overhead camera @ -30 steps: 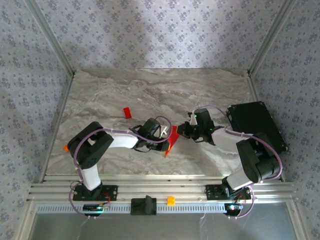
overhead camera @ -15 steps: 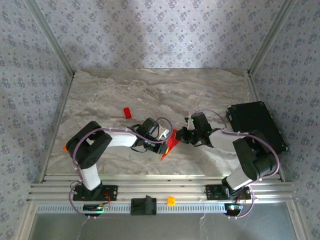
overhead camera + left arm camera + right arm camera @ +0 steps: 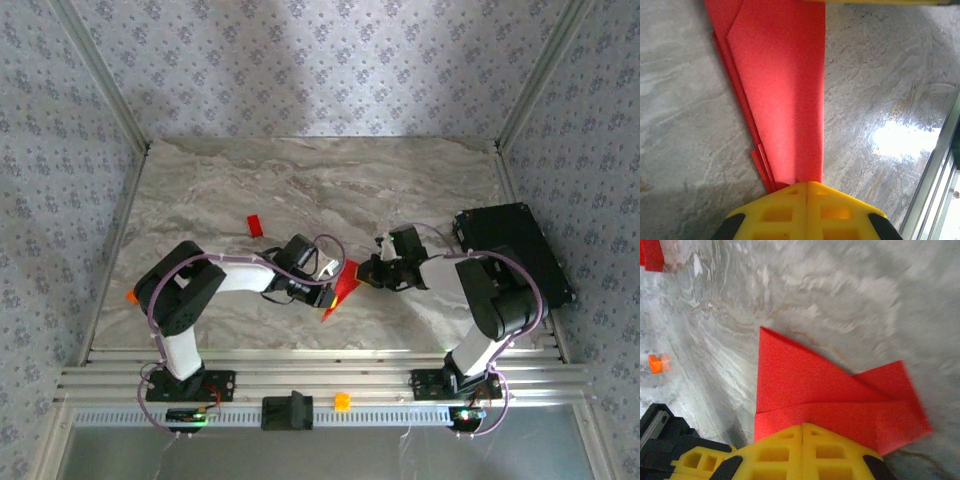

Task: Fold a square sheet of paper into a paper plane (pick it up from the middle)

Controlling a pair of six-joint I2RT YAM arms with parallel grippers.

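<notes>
Top external: folded red paper [image 3: 338, 287], a narrow pointed wedge over the near middle of the marble tabletop [image 3: 300, 180], set between the left gripper [image 3: 327, 273] and the right gripper [image 3: 367, 272], with a small red block [image 3: 255, 225] well apart. Left wrist: the paper [image 3: 785, 90] reads as a long layered taper with stepped edges on one side, narrowing to yellow fingers [image 3: 790, 212] clamped shut on it. Right wrist: the paper [image 3: 805, 385] shows a broad triangular flap above a folded band, its near edge beneath closed yellow fingers [image 3: 775, 455], and an orange cube [image 3: 659, 363] lies off to the side.
</notes>
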